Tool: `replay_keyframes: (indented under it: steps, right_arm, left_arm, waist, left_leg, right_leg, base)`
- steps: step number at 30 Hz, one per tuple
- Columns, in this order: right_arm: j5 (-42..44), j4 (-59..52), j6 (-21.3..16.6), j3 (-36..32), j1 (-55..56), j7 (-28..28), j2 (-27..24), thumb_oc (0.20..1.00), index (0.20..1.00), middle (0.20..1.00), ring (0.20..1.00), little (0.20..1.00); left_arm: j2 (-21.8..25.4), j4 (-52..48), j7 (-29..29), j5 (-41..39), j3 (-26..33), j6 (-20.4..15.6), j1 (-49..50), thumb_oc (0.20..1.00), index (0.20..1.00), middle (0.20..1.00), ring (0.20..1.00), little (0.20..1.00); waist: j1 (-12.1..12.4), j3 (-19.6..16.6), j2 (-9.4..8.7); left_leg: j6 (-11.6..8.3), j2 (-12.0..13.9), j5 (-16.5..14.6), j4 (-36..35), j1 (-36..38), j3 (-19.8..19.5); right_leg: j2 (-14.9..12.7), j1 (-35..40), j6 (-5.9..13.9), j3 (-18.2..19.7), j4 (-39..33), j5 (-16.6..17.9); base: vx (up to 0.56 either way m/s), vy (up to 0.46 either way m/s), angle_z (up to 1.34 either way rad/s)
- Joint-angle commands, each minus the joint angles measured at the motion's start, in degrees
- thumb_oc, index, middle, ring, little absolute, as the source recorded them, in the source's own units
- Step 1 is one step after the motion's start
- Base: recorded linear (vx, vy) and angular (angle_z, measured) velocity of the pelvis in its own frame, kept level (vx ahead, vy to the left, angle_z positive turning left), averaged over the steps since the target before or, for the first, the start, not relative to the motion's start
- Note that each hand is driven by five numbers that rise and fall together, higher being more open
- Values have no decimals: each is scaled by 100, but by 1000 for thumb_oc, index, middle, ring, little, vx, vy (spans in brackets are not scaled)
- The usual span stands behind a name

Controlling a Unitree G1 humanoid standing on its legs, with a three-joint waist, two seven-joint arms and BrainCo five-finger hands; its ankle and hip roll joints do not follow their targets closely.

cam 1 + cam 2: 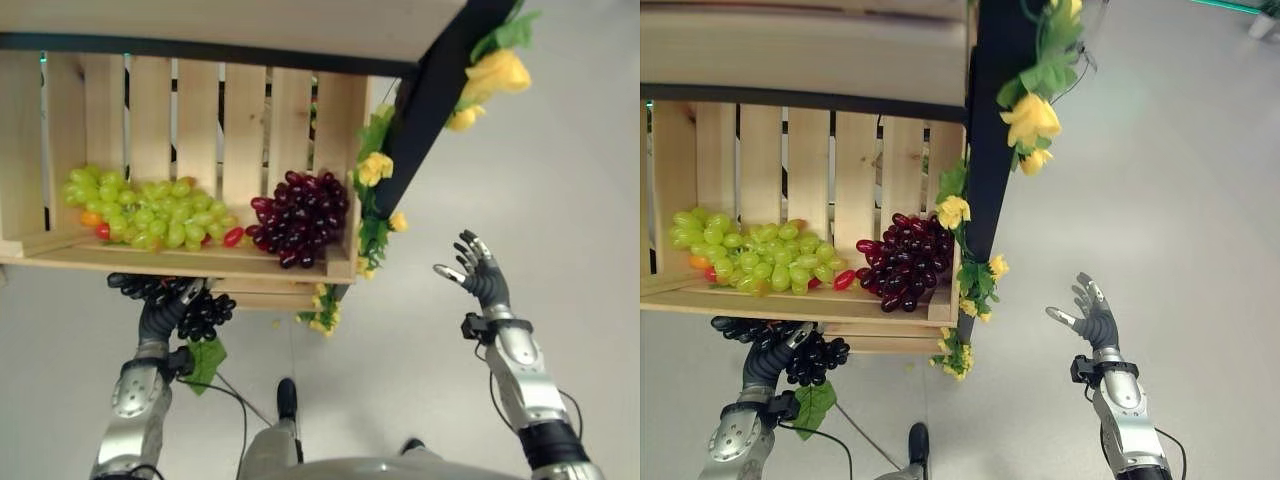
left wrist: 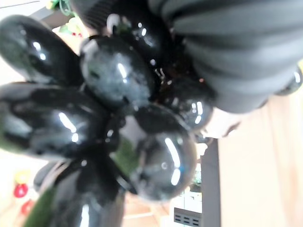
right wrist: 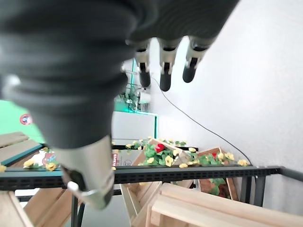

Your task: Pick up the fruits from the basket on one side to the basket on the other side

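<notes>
Left hand (image 1: 160,300) curled around a bunch of black grapes (image 1: 205,312), held just below the front edge of the wooden crate (image 1: 200,262). The bunch looks light, glossy and floppy, likely slippery; best cupped around the cluster's bulk. Green grapes (image 1: 150,210) and red grapes (image 1: 300,215) lie inside; right hand (image 1: 480,272) off right, fingers spread, empty.

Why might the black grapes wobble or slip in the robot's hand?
The black grapes are probably slippery: the left wrist view shows glossy round skins with bright highlights. The bunch likely flops, since it hangs loosely past the left hand curled round it, a leaf dangling below. A loose grape could roll. The right hand hangs open, not helping.
</notes>
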Motion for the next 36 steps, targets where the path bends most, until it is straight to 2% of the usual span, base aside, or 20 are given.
replay_keyframes:
  steps: [1,2,3,4,8,13,24,30,36]
  right_arm:
    - [-3,-86,-308,-100,-178,39,-340,1000,1000,1000,1000,1000]
    - [-3,-83,-311,-99,-184,38,-341,1000,1000,1000,1000,1000]
    - [47,-109,-292,-85,-170,98,-336,1000,1000,1000,1000,1000]
    - [63,-117,-298,-97,-158,104,-354,1000,1000,1000,1000,1000]
    - [78,-16,-287,-177,-136,8,-349,1000,1000,1000,1000,1000]
    - [46,14,-260,-257,-119,-84,-371,1000,1000,1000,1000,1000]
    - [89,-49,-300,-294,-127,-117,-358,1000,1000,1000,1000,1000]
    - [150,-55,-349,-439,-174,-172,-363,1000,1000,1000,1000,1000]
    - [198,-63,-438,-528,-203,-243,-367,1000,1000,1000,1000,1000]
  left_arm:
    - [72,-669,12,154,488,-418,-335,200,200,200,200,200]
    - [70,-672,14,156,491,-417,-338,200,200,200,200,200]
    - [15,-678,-54,114,454,-432,-315,200,200,200,200,200]
    - [-30,-685,-64,93,463,-437,-288,200,200,200,200,200]
    - [-73,-686,-123,14,409,-435,-231,200,200,200,200,200]
    - [-73,-635,-150,2,347,-378,-152,200,200,200,200,200]
    - [-56,-529,-221,104,194,-381,-36,200,200,200,200,200]
    - [-132,-15,-437,110,35,-333,201,200,200,200,200,200]
    - [-75,-77,-556,123,-5,-366,322,200,200,200,200,200]
  waist:
    - [24,-24,-76]
    - [23,-17,-83]
    - [90,5,-42]
    - [83,17,-4]
    - [133,-127,-25]
    - [132,-222,-19]
    - [184,-204,-44]
    - [318,-166,-114]
    - [473,-122,-148]
  left_leg:
    - [-151,-521,-655,495,375,-2]
    - [-150,-527,-636,498,366,2]
    - [-218,-416,-626,503,495,-27]
    - [-234,-349,-670,496,582,-64]
    - [-264,-288,-638,415,668,-52]
    - [-271,-285,-598,313,676,-121]
    - [-238,-335,-620,370,607,-233]
    - [-244,-355,-653,456,533,-346]
    - [-269,-344,-698,528,500,-476]
  right_leg:
    - [587,213,-275,353,-735,187]
    - [580,207,-283,355,-737,199]
    - [402,306,-418,206,-890,237]
    - [436,388,-426,284,-912,211]
    - [336,615,-399,38,-1028,349]
    - [343,794,-439,-154,-1119,254]
    - [296,928,-427,-199,-1139,212]
    - [193,1010,-390,-323,-1130,240]
    - [119,1098,-367,-434,-1114,247]
  base:
    - [166,82,-39]
    - [162,-85,6]
    - [157,-128,10]
    - [214,-179,13]
    - [123,-119,12]
    - [89,-82,23]
    - [12,-10,2]
    - [-17,-19,13]
    - [-12,-32,16]
